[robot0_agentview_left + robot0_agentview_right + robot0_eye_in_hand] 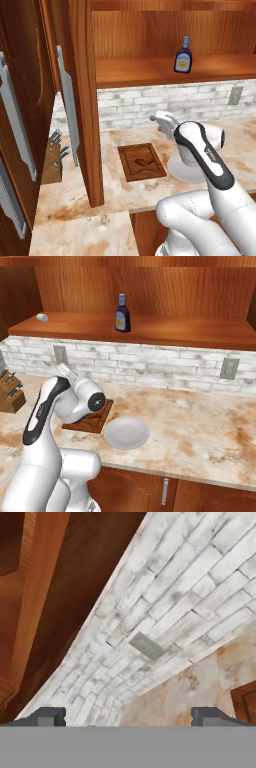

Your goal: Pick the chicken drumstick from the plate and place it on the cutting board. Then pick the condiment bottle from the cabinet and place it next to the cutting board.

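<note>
Marble counter (200,426) and brick backsplash ahead; my gripper (128,716) hangs wide open, empty. Drumstick (141,162) sits on the cutting board (150,172). Condiment bottle (122,313) stands on the cabinet shelf (165,331): probably light, slick, rigid; I'd grasp its rounded body.

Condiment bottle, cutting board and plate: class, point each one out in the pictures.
condiment bottle (122,317), right base view, on its pale label.
cutting board (142,161), left base view, on the middle of its wooden face.
plate (126,433), right base view, on its bare white centre.
</note>
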Controlling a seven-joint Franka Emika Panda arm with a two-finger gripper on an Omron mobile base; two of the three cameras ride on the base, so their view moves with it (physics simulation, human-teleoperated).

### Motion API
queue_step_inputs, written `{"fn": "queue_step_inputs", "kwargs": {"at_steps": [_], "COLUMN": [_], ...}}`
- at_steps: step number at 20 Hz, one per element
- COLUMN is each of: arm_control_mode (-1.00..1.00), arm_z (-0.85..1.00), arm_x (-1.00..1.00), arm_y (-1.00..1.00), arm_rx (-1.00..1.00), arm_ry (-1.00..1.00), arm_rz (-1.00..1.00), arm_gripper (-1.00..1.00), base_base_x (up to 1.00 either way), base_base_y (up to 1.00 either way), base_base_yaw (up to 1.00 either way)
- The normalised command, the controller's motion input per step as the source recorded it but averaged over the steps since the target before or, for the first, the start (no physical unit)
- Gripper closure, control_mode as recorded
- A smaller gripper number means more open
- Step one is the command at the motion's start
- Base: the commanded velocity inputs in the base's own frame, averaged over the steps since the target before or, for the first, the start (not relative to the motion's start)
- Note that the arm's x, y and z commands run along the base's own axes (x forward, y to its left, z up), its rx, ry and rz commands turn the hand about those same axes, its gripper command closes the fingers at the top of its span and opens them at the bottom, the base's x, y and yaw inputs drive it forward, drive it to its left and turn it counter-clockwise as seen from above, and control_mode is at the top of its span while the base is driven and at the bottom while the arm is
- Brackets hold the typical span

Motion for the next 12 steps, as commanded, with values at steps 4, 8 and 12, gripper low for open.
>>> {"fn": "queue_step_inputs", "kwargs": {"at_steps": [4, 8, 12], "arm_control_mode": [-1.00, -1.00, -1.00], "arm_z": [0.01, 0.05, 0.08], "arm_x": [-0.05, -0.07, -0.08], "arm_y": [-0.01, 0.00, 0.00], "arm_rx": [0.19, 0.18, 0.18], "arm_ry": [0.01, 0.03, 0.06], "arm_rz": [0.00, 0.00, 0.00], "arm_gripper": [-1.00, -1.00, -1.00], "base_base_x": [0.00, 0.00, 0.00], "base_base_y": [0.00, 0.00, 0.00], "base_base_yaw": [0.00, 0.00, 0.00]}}
